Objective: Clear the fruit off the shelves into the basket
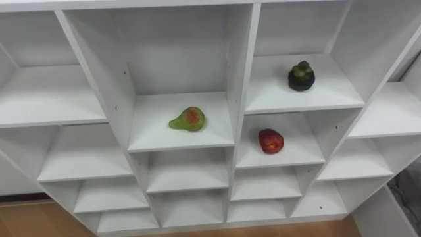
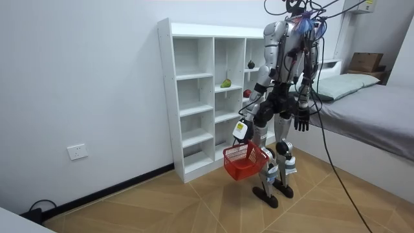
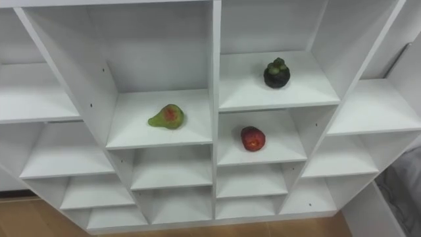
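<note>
While its left hand (image 2: 245,124) hangs low with fingers curled round the handle of a red basket (image 2: 246,162), the robot stands close before a white closet (image 2: 194,97). The basket, of openwork plastic mesh, dangles at 6 o'clock from that hand, above the wooden floor (image 2: 162,207). In the room view the right hand (image 2: 301,121) hangs at 3 o'clock of the left one, its fingers slack and spread, holding nothing.

The fruits are well apart from both hands, up at about 12 o'clock from the left hand, in square compartments of smooth flat boards. A green pear (image 1: 188,119) with a red blush lies on its side in the middle column. A glossy round red fruit (image 1: 271,141) sits at 4 o'clock of the pear, in the next column on a slightly lower board. A dark round fruit (image 1: 301,76) with a greenish knobbly cap stands at 1 o'clock of the red one, on the board above.
</note>
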Controlling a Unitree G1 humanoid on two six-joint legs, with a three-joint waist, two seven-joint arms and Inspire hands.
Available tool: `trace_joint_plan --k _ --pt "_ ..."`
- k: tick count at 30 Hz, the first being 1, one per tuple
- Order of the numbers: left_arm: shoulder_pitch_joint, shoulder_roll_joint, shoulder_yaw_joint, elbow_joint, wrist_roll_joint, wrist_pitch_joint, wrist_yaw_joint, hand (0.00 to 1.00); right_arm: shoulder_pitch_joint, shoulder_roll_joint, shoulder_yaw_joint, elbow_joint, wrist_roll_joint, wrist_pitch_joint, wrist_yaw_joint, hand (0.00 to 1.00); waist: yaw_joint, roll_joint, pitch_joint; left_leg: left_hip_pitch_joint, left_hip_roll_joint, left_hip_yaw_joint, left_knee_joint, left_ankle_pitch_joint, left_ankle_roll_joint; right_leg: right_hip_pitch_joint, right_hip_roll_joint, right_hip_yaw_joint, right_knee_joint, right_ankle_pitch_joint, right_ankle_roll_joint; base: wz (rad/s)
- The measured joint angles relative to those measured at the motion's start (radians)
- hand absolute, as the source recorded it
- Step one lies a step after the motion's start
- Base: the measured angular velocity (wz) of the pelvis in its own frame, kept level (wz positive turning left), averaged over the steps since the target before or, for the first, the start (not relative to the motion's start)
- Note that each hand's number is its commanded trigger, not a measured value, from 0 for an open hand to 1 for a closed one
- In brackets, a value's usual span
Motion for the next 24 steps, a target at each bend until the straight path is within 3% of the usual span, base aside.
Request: trace_joint_plan --k 13,17,22,24 --pt "-0.013 0.0 -0.064 -0.001 -0.019 -0.031 0.034 1.0 0.018 0.0 0.001 -0.102 0.058 -0.022 -0.1 0.0 0.0 0.001 0.0 -0.014 -0.001 0.002 0.001 0.0 0.0 -0.014 0.0 0.01 0.0 0.0 0.0 0.0" --pt "-0.014 0.0 -0.072 -0.023 -0.019 -0.041 0.039 1.0 0.047 0.0 -0.003 -0.289 0.056 -0.02 -0.144 0.0 0.001 0.004 0.0 -0.028 0.0 0.008 0.004 0.0 0.0 -0.03 0.0 0.013 0.003 0.0 0.0 -0.04" --pt "-0.022 0.002 -0.083 -0.025 -0.024 -0.085 0.053 1.0 0.067 0.005 0.003 -0.609 0.063 -0.08 -0.213 0.0 0.005 0.007 0.003 -0.039 0.001 0.012 0.012 0.0 0.0 -0.04 0.001 0.009 -0.001 0.002 -0.003 -0.02" --pt "-0.022 0.001 -0.086 -0.041 -0.035 -0.098 0.07 1.0 0.08 0.023 0.008 -0.733 0.076 -0.118 -0.241 0.0 0.004 0.011 0.0004 -0.04 0.002 0.012 0.012 0.0 0.0 -0.04 0.001 0.009 -0.002 0.002 -0.003 0.0"
